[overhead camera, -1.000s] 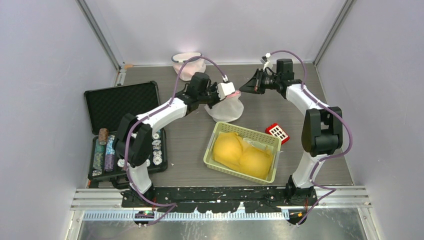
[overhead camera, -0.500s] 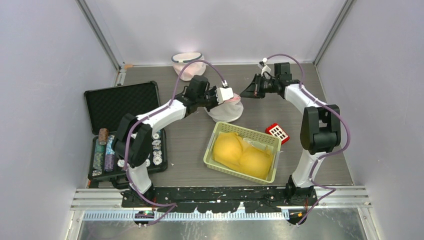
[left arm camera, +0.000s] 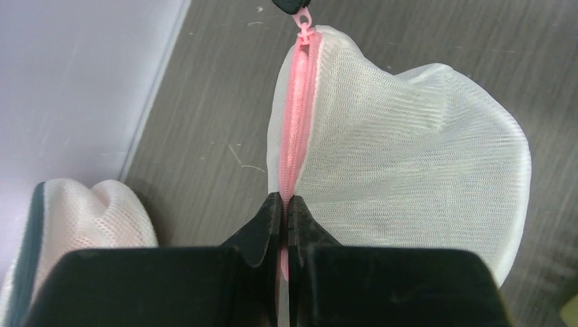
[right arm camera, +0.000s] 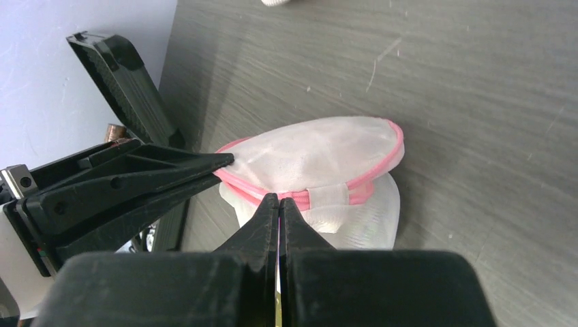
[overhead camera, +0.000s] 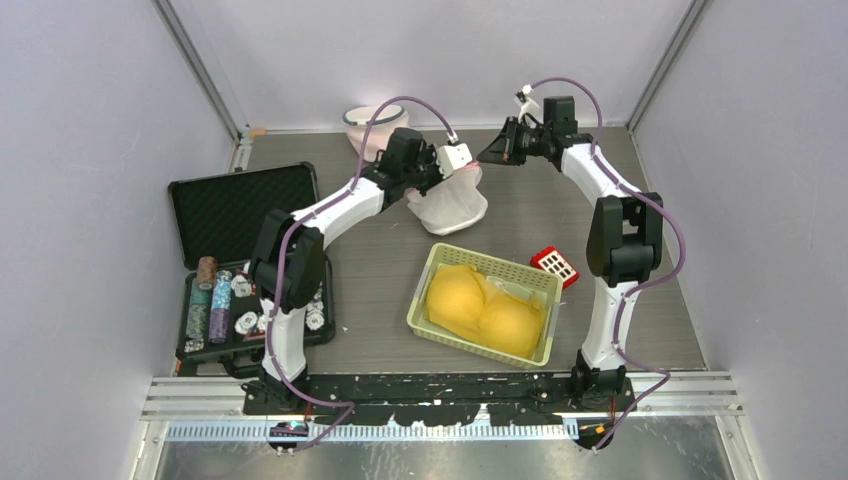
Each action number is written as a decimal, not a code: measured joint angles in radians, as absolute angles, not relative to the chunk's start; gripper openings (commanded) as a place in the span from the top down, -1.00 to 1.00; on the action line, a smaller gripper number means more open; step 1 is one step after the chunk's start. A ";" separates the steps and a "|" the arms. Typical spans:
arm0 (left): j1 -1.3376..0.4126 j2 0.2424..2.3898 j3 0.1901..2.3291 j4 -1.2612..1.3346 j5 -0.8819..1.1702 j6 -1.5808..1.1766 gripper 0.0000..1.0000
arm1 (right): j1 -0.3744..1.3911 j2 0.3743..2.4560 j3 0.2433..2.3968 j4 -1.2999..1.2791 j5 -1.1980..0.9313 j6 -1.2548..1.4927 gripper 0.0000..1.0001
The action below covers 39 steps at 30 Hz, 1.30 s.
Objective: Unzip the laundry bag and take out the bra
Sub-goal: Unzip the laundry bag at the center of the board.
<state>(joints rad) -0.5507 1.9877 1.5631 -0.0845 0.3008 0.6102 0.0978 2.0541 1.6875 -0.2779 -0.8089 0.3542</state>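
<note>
The left gripper (left arm camera: 283, 203) pinches the pink zipper (left arm camera: 297, 116) of the mesh laundry bag (left arm camera: 409, 157); the right gripper (right arm camera: 278, 202) clamps its zipper pull (left arm camera: 304, 24)

The left arm's fingers (left arm camera: 269, 218) and the right arm's fingers (right arm camera: 266, 218) have swung toward the far wall, drawing the white mesh laundry bag with a pink zipper (overhead camera: 450, 205) farther back across the tabletop (overhead camera: 560, 210).

Bright, even overhead light — soft shadows, sharp focus
</note>
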 measured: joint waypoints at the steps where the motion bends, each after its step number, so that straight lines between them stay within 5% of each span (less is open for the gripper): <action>1: -0.547 1.993 1.580 -0.087 0.296 0.610 1.00 | 0.099 2.062 1.712 -0.278 -0.807 0.355 0.99; 14: -0.537 1.961 1.580 -0.083 0.319 0.659 1.00 | 0.101 2.062 1.740 -0.261 -0.826 0.382 0.99; 20: -0.573 1.909 1.443 -0.136 0.352 0.708 0.32 | 0.117 2.032 1.577 -0.285 -0.831 0.339 0.99; 39: -0.373 1.900 1.530 -0.190 0.485 -0.020 -0.11 | 0.161 2.034 1.513 -0.424 -0.717 0.125 0.99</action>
<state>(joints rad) -0.3733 1.9003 1.5295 -0.1898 0.4854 -0.0196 0.1612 2.0338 1.5127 -0.4244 -0.7170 0.1253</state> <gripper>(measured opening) 0.530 0.023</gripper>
